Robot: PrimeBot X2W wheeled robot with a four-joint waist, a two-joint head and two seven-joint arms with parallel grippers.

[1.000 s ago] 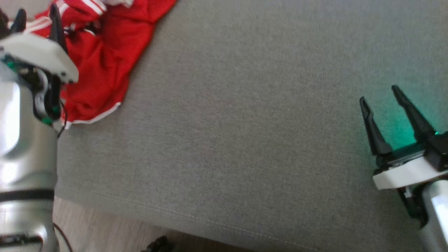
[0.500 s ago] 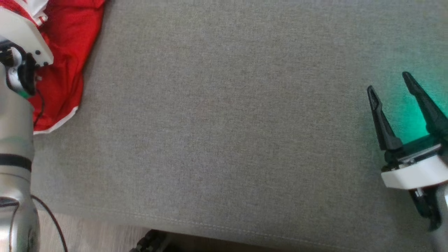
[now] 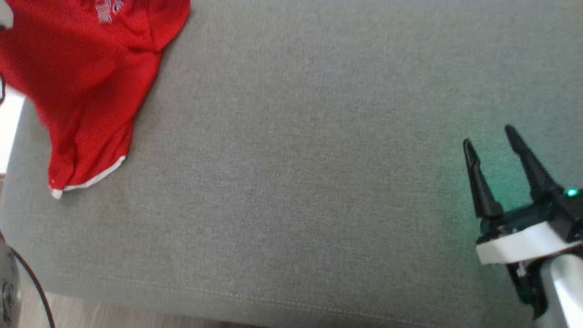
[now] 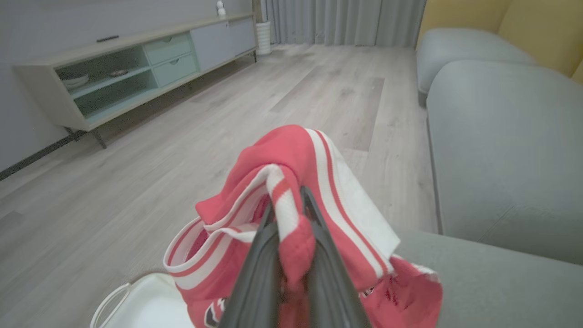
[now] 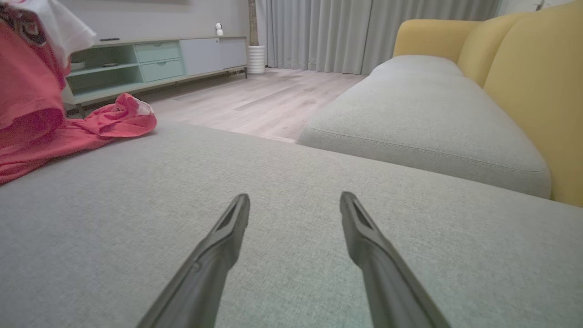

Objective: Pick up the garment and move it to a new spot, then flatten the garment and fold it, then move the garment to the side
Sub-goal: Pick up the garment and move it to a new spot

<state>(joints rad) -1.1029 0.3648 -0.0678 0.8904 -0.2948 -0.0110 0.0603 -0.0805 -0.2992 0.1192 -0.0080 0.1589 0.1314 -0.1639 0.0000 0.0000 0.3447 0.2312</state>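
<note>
– Now, item one?
– Red shirt [image 3: 91,77] with white trim and stripes. It is at the upper left of the head view, hanging in a bunch, with its white-edged hem low over the grey sofa cushion [image 3: 296,182]. At the left edge of the right wrist view, part of it lies on the cushion and the rest is lifted.
– Item two?
– Left gripper [image 4: 287,200], bottom centre of the left wrist view. Its fingers are drawn together, clamped on a striped fold of the shirt, and cloth spills out on both sides.
– Item three?
– Right gripper [image 3: 489,136], lower right of the head view. Its fingers are apart with nothing between them, over bare cushion and well apart from the shirt. A green light shows on its body and a green glow on the fabric beside it.
– Surroundings?
– Pale wooden floor [image 4: 182,136], left half of the left wrist view. Low sideboard [image 4: 114,68], upper left. Grey curtains [image 5: 364,32], top centre of the right wrist view. Yellow backrest [image 5: 524,68], upper right.
</note>
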